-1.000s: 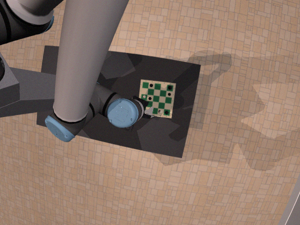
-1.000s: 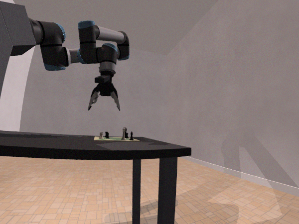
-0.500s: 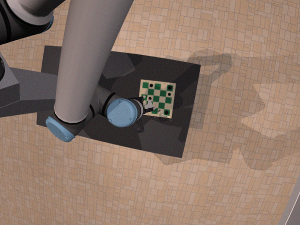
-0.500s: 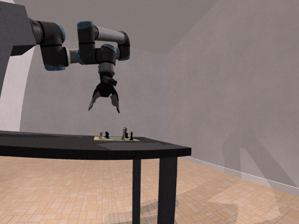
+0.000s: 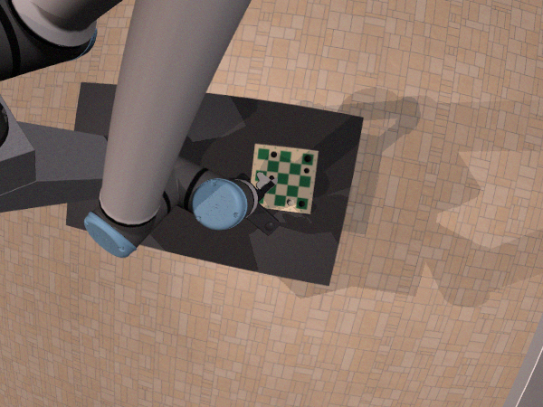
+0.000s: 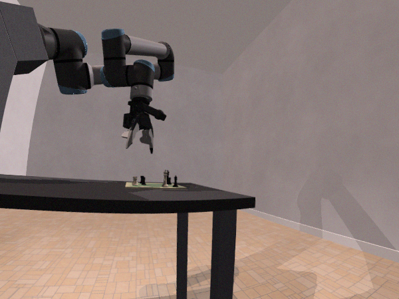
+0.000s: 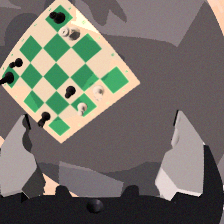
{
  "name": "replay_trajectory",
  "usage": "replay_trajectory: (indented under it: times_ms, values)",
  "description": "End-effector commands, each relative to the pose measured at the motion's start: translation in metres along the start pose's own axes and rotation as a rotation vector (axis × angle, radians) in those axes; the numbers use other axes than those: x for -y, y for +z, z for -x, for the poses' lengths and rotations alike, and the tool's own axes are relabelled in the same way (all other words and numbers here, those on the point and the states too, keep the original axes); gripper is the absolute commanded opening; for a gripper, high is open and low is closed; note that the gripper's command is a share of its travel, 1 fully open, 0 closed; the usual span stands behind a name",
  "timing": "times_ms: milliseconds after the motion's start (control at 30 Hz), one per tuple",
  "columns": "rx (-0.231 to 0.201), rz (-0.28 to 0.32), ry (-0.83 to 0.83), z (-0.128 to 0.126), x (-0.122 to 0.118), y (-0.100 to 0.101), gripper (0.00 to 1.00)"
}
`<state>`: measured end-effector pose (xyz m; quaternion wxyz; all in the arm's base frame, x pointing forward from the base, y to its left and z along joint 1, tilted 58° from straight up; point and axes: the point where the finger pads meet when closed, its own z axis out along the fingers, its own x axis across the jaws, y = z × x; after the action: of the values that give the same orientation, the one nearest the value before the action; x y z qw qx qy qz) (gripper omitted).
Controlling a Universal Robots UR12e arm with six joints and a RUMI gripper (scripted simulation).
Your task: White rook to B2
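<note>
The green and cream chessboard point(image 5: 285, 178) lies on the black table point(image 6: 116, 196). In the side view a short white piece that looks like the white rook point(image 6: 134, 180) stands at the board's left end, next to a black piece point(image 6: 142, 180). A tall white piece point(image 6: 165, 178) stands further right. The wrist view shows the board point(image 7: 62, 70) with three white pieces, one at the top point(image 7: 65, 31) and two near the right edge point(image 7: 99, 91); I cannot tell which is the rook there. My gripper point(image 6: 139, 143) point(image 5: 267, 183) is open and empty, high above the board's left part.
Several black pieces stand on the board, such as a large one at a far corner point(image 5: 308, 158) and a pawn point(image 6: 175, 181). The arm's elbow and wrist point(image 5: 219, 203) hang over the table to the left of the board.
</note>
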<state>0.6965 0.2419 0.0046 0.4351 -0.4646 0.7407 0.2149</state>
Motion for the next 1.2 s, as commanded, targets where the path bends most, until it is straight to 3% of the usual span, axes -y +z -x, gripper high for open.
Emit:
replay_trajectory:
  times_ms: [0, 800, 1167]
  values:
    - [0.002, 0.028, -0.257, 0.003, -0.001, 0.002, 1.0]
    - [0.014, 0.025, -1.086, 0.009, -0.012, 0.011, 1.0]
    - [0.017, 0.023, -1.341, 0.01, -0.016, 0.013, 1.0]
